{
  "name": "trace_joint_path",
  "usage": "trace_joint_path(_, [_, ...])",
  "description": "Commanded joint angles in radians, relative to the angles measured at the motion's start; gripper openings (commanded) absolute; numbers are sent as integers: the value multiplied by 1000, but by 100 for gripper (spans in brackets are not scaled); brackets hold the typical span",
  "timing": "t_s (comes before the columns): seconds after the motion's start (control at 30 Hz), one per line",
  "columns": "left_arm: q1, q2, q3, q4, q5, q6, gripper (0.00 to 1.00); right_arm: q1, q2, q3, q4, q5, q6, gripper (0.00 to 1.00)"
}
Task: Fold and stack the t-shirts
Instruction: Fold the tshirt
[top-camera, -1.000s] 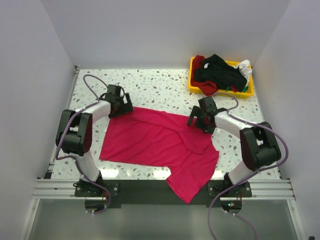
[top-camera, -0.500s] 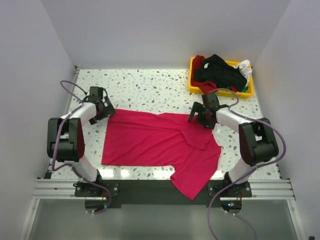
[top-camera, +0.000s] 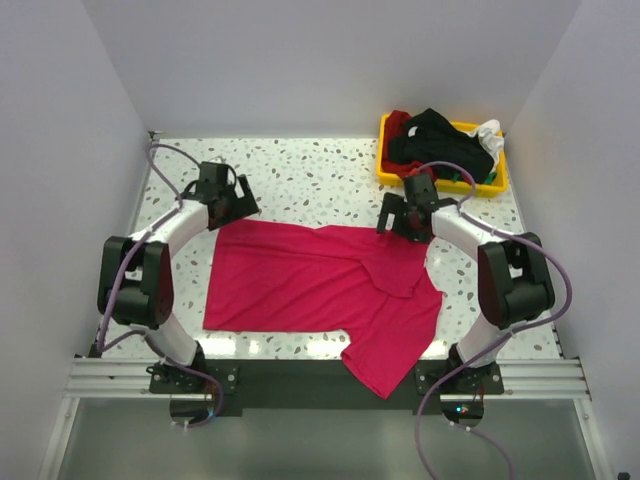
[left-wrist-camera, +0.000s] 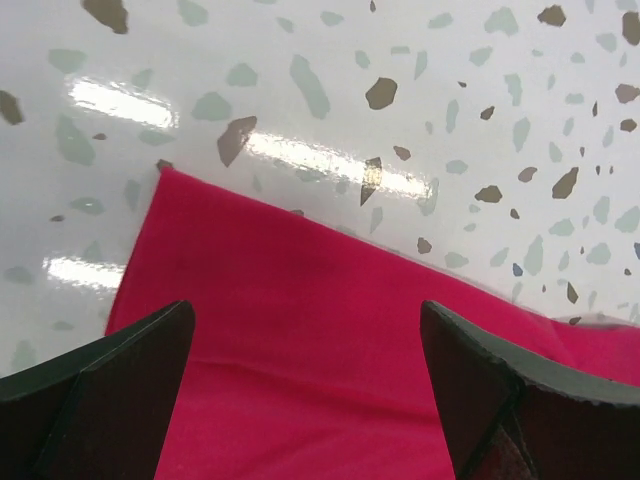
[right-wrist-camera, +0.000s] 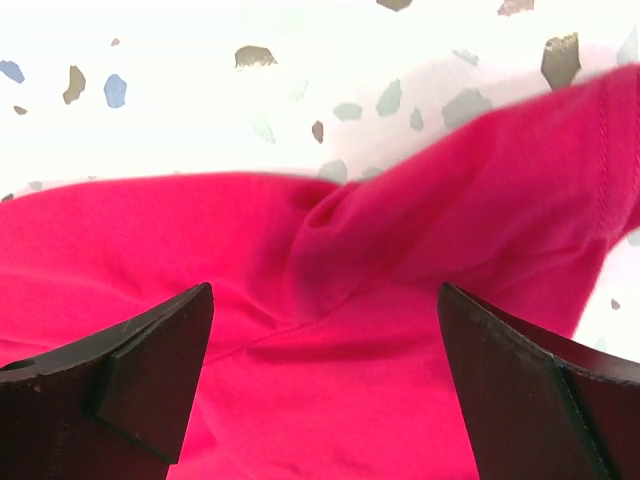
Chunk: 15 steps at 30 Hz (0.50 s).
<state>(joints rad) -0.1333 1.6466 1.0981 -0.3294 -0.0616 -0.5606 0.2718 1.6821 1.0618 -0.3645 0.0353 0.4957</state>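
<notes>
**A:** From above, where is the pink one?
**B:** The crimson-pink t-shirt (top-camera: 320, 285) lies spread on the table (top-camera: 300, 170), from the middle toward six o'clock, one end reaching past the near edge at five. The other t-shirts (top-camera: 440, 150) are heaped in the yellow bin (top-camera: 383, 160) at one o'clock.
**A:** The grippers?
**B:** The left gripper (top-camera: 232, 200) hangs by its eleven o'clock corner, the right gripper (top-camera: 398, 222) over its one o'clock edge.
**A:** Left wrist?
**B:** Jaws spread wide, gripping nothing. The cloth's corner lies flat below, with speckled tabletop at twelve.
**A:** Right wrist?
**B:** Equally wide, holding nothing. Below is a rumpled pink fold, with a stitched hem at three.
</notes>
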Motion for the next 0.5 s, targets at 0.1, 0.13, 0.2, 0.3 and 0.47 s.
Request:
trace_joint_path(0.1, [-3,133,23,81,42,-10,100,4,112,76,-14,41,-65,97])
trace_joint_path(0.13, [-3,143,23,84,40,-10,100,3,146,98,-16,44,-77,97])
trace_joint_path(0.2, [0,176,25,79,23,-12,100,4,177,118,-8,43,-82,97])
trace_joint_path(0.3, [20,208,28,66,-4,-27,100,4,241,159,19,41,-72,97])
trace_joint_path(0.47, [63,228,39,58,-55,-41,100,3,330,276,10,141,-7,97])
